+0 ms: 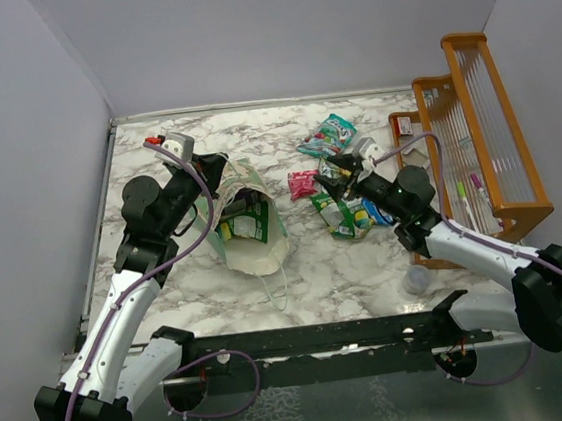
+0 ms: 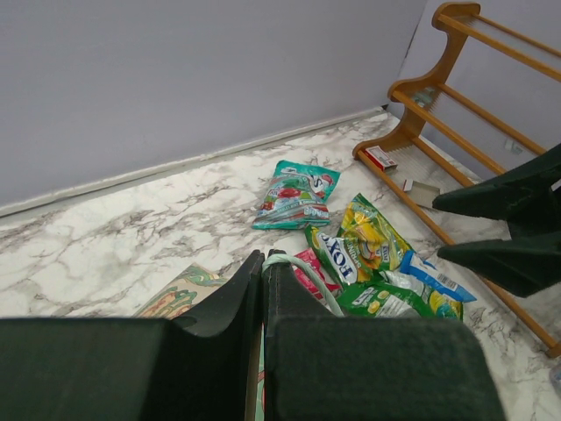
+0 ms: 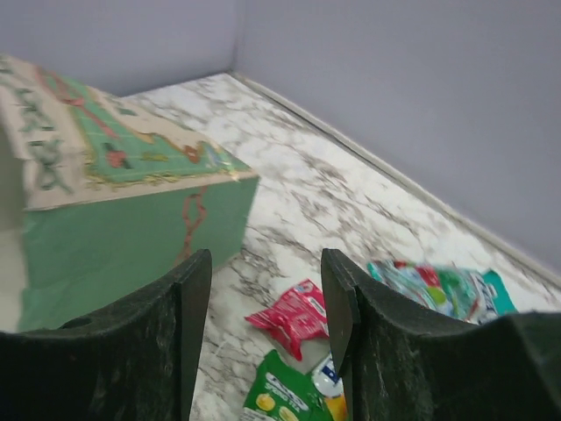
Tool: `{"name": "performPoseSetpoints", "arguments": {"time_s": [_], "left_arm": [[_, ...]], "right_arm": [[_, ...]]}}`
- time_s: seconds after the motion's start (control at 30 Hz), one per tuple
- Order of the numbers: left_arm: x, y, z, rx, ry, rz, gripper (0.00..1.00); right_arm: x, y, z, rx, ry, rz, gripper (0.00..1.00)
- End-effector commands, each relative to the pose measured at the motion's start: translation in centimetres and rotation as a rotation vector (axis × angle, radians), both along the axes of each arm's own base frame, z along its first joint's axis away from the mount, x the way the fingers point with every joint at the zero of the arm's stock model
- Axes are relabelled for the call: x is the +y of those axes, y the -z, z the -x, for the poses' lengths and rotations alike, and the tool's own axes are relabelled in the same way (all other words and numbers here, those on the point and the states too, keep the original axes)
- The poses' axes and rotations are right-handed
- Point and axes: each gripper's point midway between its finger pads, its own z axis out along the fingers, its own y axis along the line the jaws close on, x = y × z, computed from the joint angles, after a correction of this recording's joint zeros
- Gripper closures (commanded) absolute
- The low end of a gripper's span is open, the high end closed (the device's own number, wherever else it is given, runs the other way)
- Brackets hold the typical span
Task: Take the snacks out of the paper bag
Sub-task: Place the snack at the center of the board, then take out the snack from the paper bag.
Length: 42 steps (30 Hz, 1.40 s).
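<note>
The mint-green paper bag lies tilted at centre left, with a green packet showing in its white inside. My left gripper is shut on the bag's string handle; in the left wrist view it loops over one finger. Snacks lie on the table to the right: a teal packet, a red packet, and green-yellow packets with a blue one. My right gripper hangs open and empty above this pile; the right wrist view shows the red packet between its fingers.
An orange wooden rack stands at the right edge, close behind my right arm. A small clear cup sits near the front right. Grey walls close in the table at the back and both sides.
</note>
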Motion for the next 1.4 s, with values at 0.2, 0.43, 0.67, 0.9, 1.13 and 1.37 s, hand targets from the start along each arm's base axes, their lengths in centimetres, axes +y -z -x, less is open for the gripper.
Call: {"name": "performPoseSetpoints", "arguments": {"time_s": [0.2,0.43,0.67,0.9,1.13,1.37], "left_arm": [[-0.1,-1.3,0.0,-0.035,0.001,0.018,1.0],[-0.2,-1.2,-0.1,-0.032,0.002,0.017,1.0],[-0.2,-1.2,-0.1,-0.03,0.002,0.017,1.0],[-0.1,-1.4,0.0,-0.034,-0.001,0.016,1.0],[0.1,-1.6,0.1,-0.04,-0.01,0.015,1.0],[0.1,-1.6,0.2,-0.04,-0.009,0.015,1.0]], "right_arm": [[9.6,-1.6,12.2,-0.37,-0.573,0.214,0.45],[13.8,2.3,15.7,-0.45,-0.646,0.438,0.44],[16.6,5.9,12.4,-0.395,-0.449,0.655,0.44],[18.9,9.0,10.2,-0.279,-0.381,0.67,0.45],[20.2,12.3,8.9,-0.215,-0.352,0.698,0.45],[20.3,13.6,7.8,-0.195,-0.298,0.719,0.39]]}}
